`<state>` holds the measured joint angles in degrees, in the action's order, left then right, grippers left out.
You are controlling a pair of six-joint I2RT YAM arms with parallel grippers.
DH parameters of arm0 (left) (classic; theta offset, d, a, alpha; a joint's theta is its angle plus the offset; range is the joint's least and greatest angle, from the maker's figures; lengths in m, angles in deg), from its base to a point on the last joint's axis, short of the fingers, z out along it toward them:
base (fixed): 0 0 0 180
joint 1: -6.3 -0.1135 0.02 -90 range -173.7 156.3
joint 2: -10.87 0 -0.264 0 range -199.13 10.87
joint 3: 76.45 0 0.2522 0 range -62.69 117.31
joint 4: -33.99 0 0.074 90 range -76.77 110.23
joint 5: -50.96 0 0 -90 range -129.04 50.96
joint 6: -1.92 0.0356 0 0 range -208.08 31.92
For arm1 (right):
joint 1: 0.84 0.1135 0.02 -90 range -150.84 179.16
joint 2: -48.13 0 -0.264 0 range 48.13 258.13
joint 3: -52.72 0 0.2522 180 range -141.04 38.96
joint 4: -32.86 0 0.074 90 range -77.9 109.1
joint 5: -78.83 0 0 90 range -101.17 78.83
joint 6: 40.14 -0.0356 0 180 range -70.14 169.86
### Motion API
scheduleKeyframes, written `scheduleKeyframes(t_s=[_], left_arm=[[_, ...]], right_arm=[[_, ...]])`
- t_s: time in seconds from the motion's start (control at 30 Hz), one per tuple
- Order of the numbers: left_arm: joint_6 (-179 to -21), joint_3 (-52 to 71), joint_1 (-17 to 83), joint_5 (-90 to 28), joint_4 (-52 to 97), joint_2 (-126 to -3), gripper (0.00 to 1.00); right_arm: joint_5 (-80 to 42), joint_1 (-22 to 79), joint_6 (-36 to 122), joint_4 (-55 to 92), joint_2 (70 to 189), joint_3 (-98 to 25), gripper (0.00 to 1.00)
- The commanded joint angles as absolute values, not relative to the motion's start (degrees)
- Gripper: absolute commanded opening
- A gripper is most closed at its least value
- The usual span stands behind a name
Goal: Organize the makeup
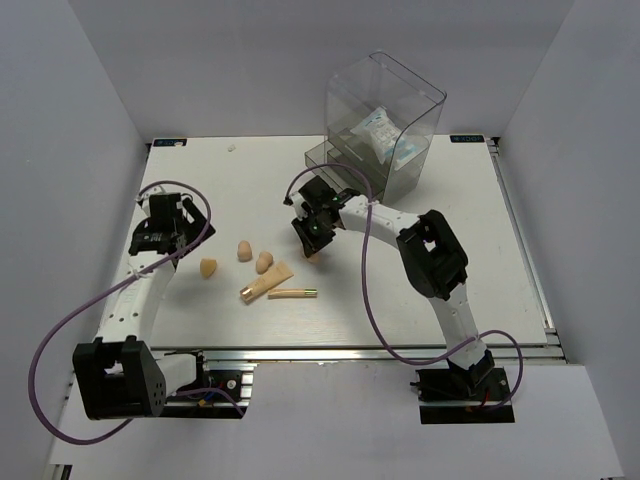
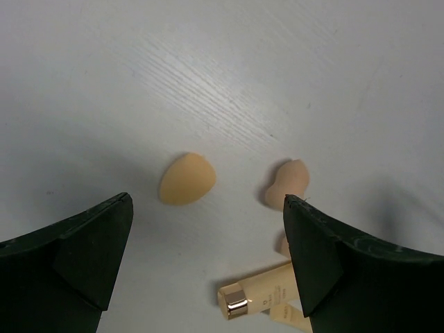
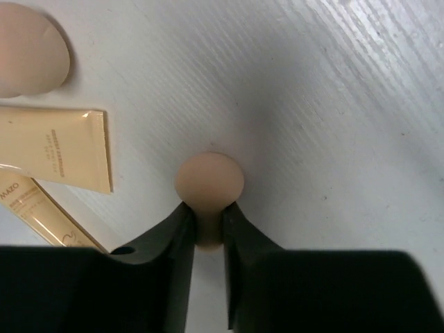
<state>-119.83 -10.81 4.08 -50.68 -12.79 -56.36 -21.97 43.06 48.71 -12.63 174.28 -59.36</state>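
Item under handling: one peach egg-shaped sponge (image 3: 208, 182). It sits on the white table (image 1: 470, 260) near mid-table, in front of the clear drawer box (image 1: 385, 110). The right gripper (image 3: 207, 216) has its fingers closed on the sponge's narrow end. The rounded bulb projects forward of the fingertips. The grip is low and at the tail, judged to be because the bulb is too wide and soft to pinch cleanly. The sponge appears to be touching the table or just above it; lift cannot be confirmed.

Remaining loose stock lies left of the held piece, in a cluster:
- second sponge (image 2: 187, 179), furthest left, alone
- third sponge (image 2: 286, 184), waisted in shape, near the second
- fourth sponge (image 1: 264, 262), just beside the tube
- beige tube (image 2: 260, 295), gold cap showing, lying flat
- thin beige stick (image 1: 293, 294), flat, just beside the tube on the near side

Already stowed: the white blue-printed packets (image 1: 382, 135), visible through the wall in the upper part of the drawer box. Judgement: the box is the destination, and the sponges, tube and stick are not yet in it.

The left gripper (image 2: 207, 202) hovers over the second sponge with jaws spread fully wide and holding nothing. Its placement suggests readiness for that sponge, not contact with it.

Risk noted: a tail-end pinch on a soft sponge may slip or swing in transit.
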Motion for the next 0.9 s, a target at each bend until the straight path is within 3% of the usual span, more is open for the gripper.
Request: scheduleKeyframes(t_s=[0.0, 0.03, 0.1, 0.3, 0.53, 0.63, 0.77, 0.87], left_arm=[[-120.59, -13.90, 4.10, -51.96, -13.44, -54.88, 0.98], [-120.77, -14.61, 4.10, -51.87, -13.00, -54.62, 0.98], [-121.73, -16.80, 4.10, -51.17, -11.60, -54.53, 0.98], [-127.19, -20.94, 4.10, -50.82, -7.99, -54.79, 0.98], [-126.14, -20.85, 4.10, -50.21, -8.60, -59.18, 0.98], [-124.47, -21.73, 4.10, -49.94, -6.58, -58.40, 0.98], [-123.33, -22.70, 4.10, -49.94, -6.14, -58.74, 0.98], [-123.24, -23.05, 4.10, -49.76, -6.14, -58.83, 0.98]], right_arm=[[-22.22, 42.58, 54.50, -12.98, 172.07, -61.40, 0.20], [-23.37, 42.05, 59.13, -12.37, 170.75, -61.76, 0.13], [-24.78, 40.65, 63.99, -9.30, 166.44, -62.02, 0.08], [-11.55, 37.57, 78.68, 0.29, 160.54, -60.70, 0.03], [-2.30, 32.04, 77.72, -1.02, 165.10, -66.94, 0.01], [-0.71, 30.80, 77.98, -2.42, 167.48, -68.70, 0.11], [0.17, 30.09, 78.34, -4.54, 170.73, -72.12, 0.32], [-0.70, 30.09, 78.34, -6.29, 170.91, -72.74, 0.40]])
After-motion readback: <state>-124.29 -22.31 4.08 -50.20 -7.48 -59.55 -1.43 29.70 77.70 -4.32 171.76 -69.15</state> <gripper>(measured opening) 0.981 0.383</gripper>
